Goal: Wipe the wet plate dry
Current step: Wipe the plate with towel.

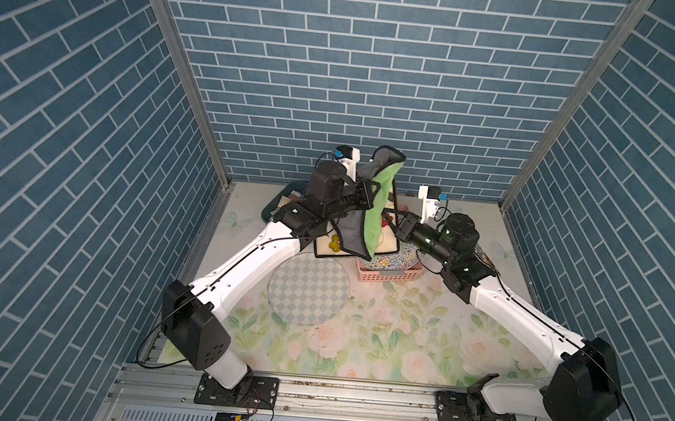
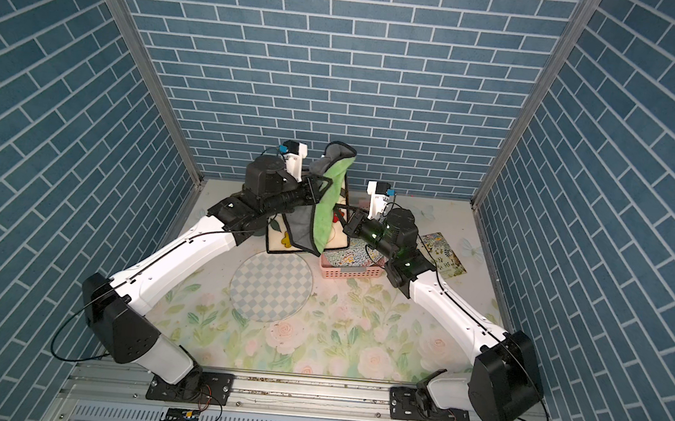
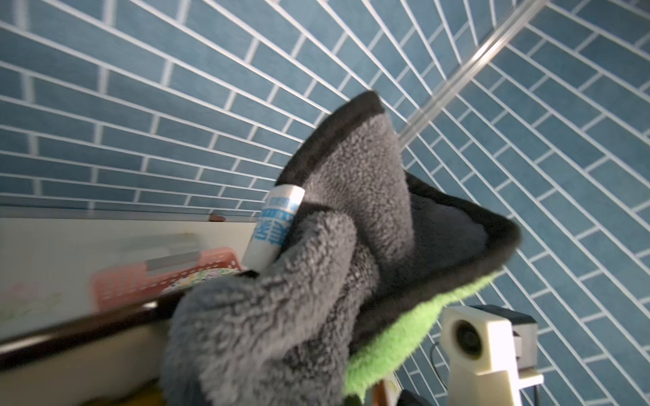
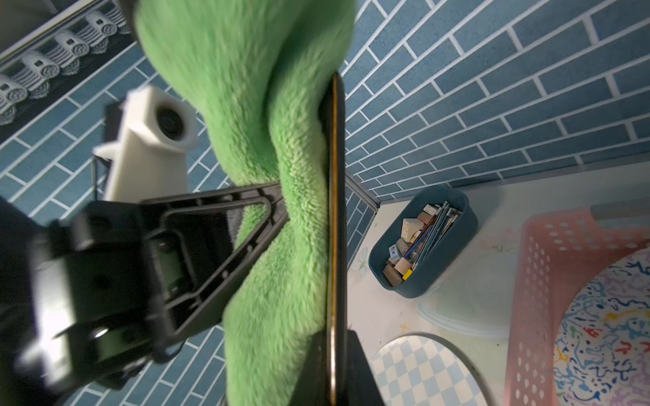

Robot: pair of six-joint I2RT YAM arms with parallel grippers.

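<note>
Square cream plate with dark rim (image 1: pixel 328 247): being held on edge above the floral tabletop (image 1: pixel 399 342), its side rim being clamped by the right gripper (image 1: pixel 391 218). Green-and-grey fleece cloth (image 1: pixel 378 206): being pinched by the left gripper (image 1: pixel 373 191) and pressed against the plate's face, just beside the right gripper.

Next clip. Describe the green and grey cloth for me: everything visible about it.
The cloth looks like fluffy microfibre, bright green on one face and grey on the other, with dark edging. It is off the table, bunched in the shut jaws of the left gripper, with one corner sticking up and the rest hanging in folds. Its green face is pressed against the square plate, which the right gripper holds on edge.
</note>
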